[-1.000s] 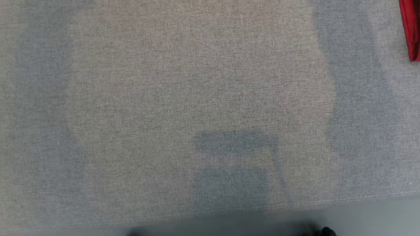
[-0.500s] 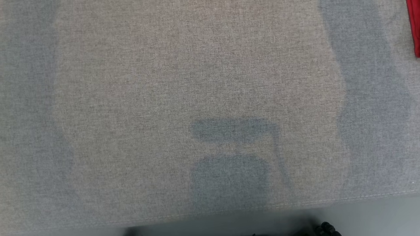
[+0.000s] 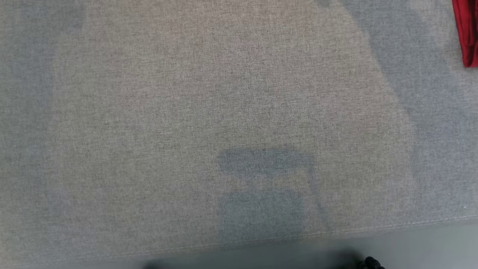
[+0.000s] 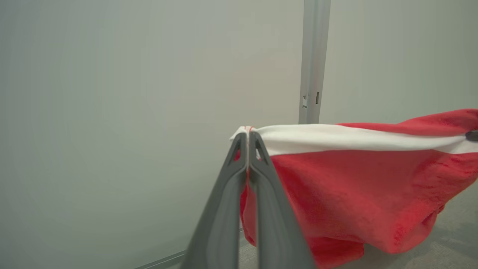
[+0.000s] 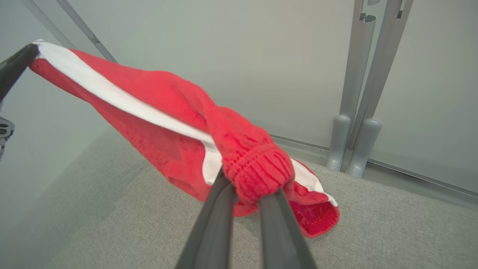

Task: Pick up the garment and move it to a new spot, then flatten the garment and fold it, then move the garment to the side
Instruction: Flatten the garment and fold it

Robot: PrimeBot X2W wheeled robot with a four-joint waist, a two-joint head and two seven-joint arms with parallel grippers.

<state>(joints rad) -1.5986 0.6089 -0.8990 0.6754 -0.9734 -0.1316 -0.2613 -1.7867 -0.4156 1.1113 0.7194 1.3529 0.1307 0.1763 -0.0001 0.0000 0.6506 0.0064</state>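
Observation:
The garment [image 4: 354, 179] is red knit with a white band, and it hangs stretched in the air between my two grippers. My left gripper [image 4: 247, 135] is shut on one end of the white band. My right gripper [image 5: 248, 181] is shut on a bunched red ribbed cuff of the garment [image 5: 157, 116], above the grey surface. In the right wrist view the left gripper's dark fingers [image 5: 15, 65] hold the far end at the upper left. A red strip of another cloth [image 3: 466, 33] shows at the top right edge of the head view.
A grey fabric-covered table [image 3: 186, 112] spreads below, its front seam edge [image 3: 410, 224] near the bottom of the head view. Pale wall panels and grey metal posts [image 5: 354, 112] stand behind the table. A small black part [image 3: 371, 263] sits at the bottom edge.
The head view has shifted slightly back and forth, so the shadows and the red strip at the top right wander a little. Both grips stay the same.

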